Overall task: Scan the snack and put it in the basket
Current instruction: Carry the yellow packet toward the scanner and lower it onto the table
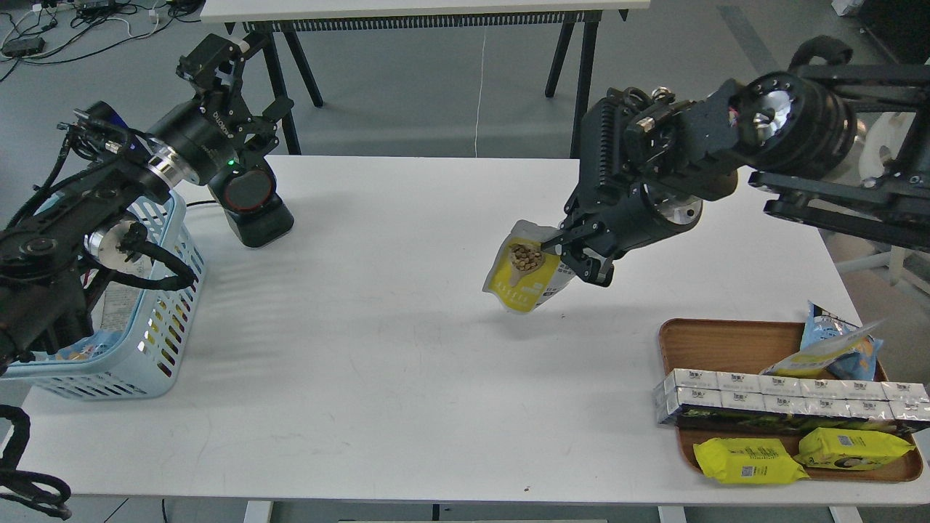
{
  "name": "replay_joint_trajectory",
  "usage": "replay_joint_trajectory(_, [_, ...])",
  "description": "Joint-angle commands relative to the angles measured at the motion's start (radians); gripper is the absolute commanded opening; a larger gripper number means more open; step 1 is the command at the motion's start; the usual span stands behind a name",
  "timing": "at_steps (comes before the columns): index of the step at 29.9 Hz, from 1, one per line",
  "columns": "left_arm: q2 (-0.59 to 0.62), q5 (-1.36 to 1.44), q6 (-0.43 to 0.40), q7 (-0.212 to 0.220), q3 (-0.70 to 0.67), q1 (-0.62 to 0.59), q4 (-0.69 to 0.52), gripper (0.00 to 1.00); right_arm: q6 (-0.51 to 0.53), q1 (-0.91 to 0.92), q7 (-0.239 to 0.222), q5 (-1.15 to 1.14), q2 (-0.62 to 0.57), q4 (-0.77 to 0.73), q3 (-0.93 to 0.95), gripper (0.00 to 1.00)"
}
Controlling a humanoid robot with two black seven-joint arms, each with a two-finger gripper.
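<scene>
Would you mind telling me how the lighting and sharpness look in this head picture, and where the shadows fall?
Head view: even, soft light, no harsh glare on the white table; a faint shadow lies under the pouch held by the right claw; the pouch's small text is too blurred to read; the basket is cut off at the left edge.

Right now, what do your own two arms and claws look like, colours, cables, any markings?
Both arms are black. The left arm has a silver ring at the wrist, loose black cables, white lettering and a small green light near its claw. The right arm is bulkier, with a ribbed black housing, silver metal fittings and a dark two-fingered claw.
</scene>
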Motion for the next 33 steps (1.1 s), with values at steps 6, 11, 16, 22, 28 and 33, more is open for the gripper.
replay_joint_trajectory(6, [-0.005,0.000,0.000,0.000,-0.001,0.001,0.000,1.00,0.000,-0.062,0.000,-0.002,0.246,-0.160,-0.001,0.00])
replay_joint_trajectory(11, [-0.003,0.000,0.000,0.000,-0.001,0.001,0.000,1.00,0.000,-0.063,0.000,-0.002,0.321,-0.183,-0.001,0.00])
replay_joint_trajectory(16, [-0.003,0.000,0.000,0.000,-0.001,0.001,0.000,1.00,0.000,-0.065,0.000,0.000,0.366,-0.185,-0.004,0.09])
replay_joint_trajectory(22, [-0.003,0.000,0.000,0.000,-0.001,0.001,-0.002,1.00,0.000,-0.075,0.000,0.012,0.373,-0.191,0.000,0.53])
replay_joint_trajectory(28, [-0.003,0.000,0.000,0.000,-0.001,0.001,0.000,1.00,0.000,-0.071,0.000,0.018,0.380,-0.191,0.014,1.00])
replay_joint_trajectory(33, [-0.017,0.000,0.000,0.000,-0.001,-0.010,0.000,1.00,0.000,-0.063,0.000,0.082,0.369,-0.211,0.118,1.00])
